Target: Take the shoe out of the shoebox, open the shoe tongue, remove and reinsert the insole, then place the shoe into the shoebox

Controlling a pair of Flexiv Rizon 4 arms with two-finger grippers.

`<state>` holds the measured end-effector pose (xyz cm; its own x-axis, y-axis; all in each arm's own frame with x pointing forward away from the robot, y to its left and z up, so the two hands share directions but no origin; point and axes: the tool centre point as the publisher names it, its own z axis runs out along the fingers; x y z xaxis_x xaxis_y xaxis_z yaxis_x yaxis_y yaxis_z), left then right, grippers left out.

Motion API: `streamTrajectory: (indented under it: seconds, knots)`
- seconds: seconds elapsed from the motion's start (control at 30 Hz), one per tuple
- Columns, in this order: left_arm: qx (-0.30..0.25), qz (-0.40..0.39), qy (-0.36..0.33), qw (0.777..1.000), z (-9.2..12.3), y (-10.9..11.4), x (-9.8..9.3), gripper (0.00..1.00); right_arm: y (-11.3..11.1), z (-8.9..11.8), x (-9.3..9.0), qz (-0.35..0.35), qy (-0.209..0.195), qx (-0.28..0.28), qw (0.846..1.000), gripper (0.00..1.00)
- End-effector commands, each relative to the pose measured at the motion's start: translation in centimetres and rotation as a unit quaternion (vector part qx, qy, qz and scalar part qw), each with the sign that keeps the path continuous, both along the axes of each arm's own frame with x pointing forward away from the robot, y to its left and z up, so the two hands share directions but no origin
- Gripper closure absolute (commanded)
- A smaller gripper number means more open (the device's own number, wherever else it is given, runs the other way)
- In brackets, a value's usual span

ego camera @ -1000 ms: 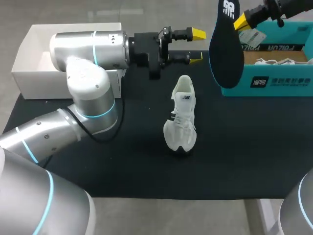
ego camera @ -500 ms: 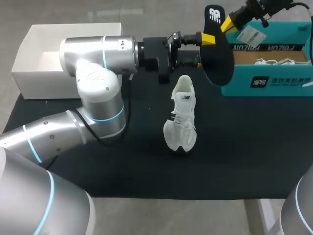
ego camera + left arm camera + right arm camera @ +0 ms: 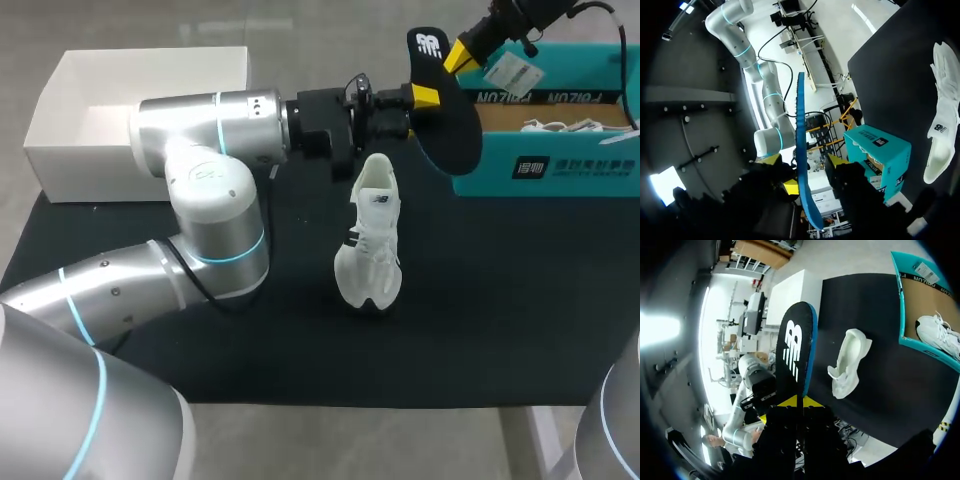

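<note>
The right tool (image 3: 797, 402) is clamped on the insole (image 3: 796, 347) near its logo end. It holds the insole roughly flat in the air, the far end reaching out over the counter (image 3: 520, 300). Held this way, the thin edge faces the left tool (image 3: 805, 160), whose fingers stand apart with the insole between them. A gap shows beside at least one finger, so that tool has no grip. This looks like a handover or regrasp, set up to give a better hold for sliding the insole back in.

The shoe (image 3: 369, 240) rests alone on the counter just below the tools, its heel opening toward them, ready to receive the insole. The shoebox (image 3: 545, 165) sits open at the right, near enough for the final placing.
</note>
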<state>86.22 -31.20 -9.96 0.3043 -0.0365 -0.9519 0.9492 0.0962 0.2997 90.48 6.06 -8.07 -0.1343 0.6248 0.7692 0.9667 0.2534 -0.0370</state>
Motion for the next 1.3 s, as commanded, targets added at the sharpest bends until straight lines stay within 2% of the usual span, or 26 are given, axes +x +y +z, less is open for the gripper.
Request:
streamTrajectory:
  seconds: [0.03,0.13,0.33,0.37,0.4,0.43,0.47,0.5,0.53,0.6,0.67,0.87,1.0,1.13,1.3]
  knots:
    - [-0.005,0.003,0.001,1.000,-0.3,-0.5,0.1,0.91,0.1,-0.1,0.2,-0.001,0.004,0.004,1.000,1.00]
    - [-0.005,0.005,0.003,1.000,-0.6,-0.8,0.4,1.00,0.2,-0.1,0.2,-0.003,0.003,0.007,1.000,1.00]
    - [-0.006,0.009,0.008,1.000,-1.0,-1.1,0.7,1.00,0.3,0.1,0.1,-0.019,-0.011,0.020,1.000,1.00]
    - [-0.007,0.007,0.010,1.000,-1.0,-1.1,0.7,1.00,0.2,0.3,0.1,-0.022,-0.021,0.021,0.999,0.76]
    - [-0.009,0.004,0.014,1.000,-0.9,-1.0,0.7,1.00,0.2,0.7,0.0,-0.028,-0.036,0.029,0.999,0.20]
    - [-0.012,0.001,0.020,1.000,-0.7,-0.9,0.6,1.00,0.1,1.1,-0.1,-0.031,-0.039,0.039,0.998,0.00]
    - [-0.016,-0.001,0.027,1.000,-0.5,-0.7,0.6,1.00,-0.1,1.4,-0.3,-0.032,-0.049,0.047,0.997,0.00]
    - [-0.017,-0.004,0.035,0.999,-0.3,-0.5,0.6,1.00,-0.4,2.0,-0.5,-0.036,-0.076,0.067,0.994,0.00]
    - [-0.022,-0.006,0.041,0.999,-0.1,-0.2,0.7,1.00,-0.7,2.4,-0.7,-0.045,-0.070,0.077,0.994,0.00]
    - [-0.032,-0.012,0.067,0.997,0.3,0.4,1.0,1.00,-1.4,3.2,-1.1,-0.043,-0.102,0.095,0.989,0.00]
    - [-0.038,-0.015,0.081,0.996,0.7,1.0,1.3,1.00,-2.1,4.0,-1.7,-0.045,-0.108,0.109,0.987,0.00]
    - [-0.018,-0.031,0.103,0.994,1.4,1.8,2.0,1.00,-3.6,5.9,-3.4,-0.051,-0.163,0.155,0.973,0.00]
    - [-0.019,-0.049,0.123,0.991,2.1,2.5,2.3,1.00,-4.1,6.0,-4.5,-0.072,-0.187,0.167,0.965,0.00]
    - [-0.008,-0.048,0.119,0.992,2.6,3.0,2.4,1.00,-4.6,5.6,-5.4,-0.126,-0.201,0.178,0.955,0.00]
    - [-0.008,-0.056,0.113,0.992,3.1,3.3,2.4,1.00,-5.0,4.8,-6.0,-0.204,-0.180,0.202,0.941,0.00]
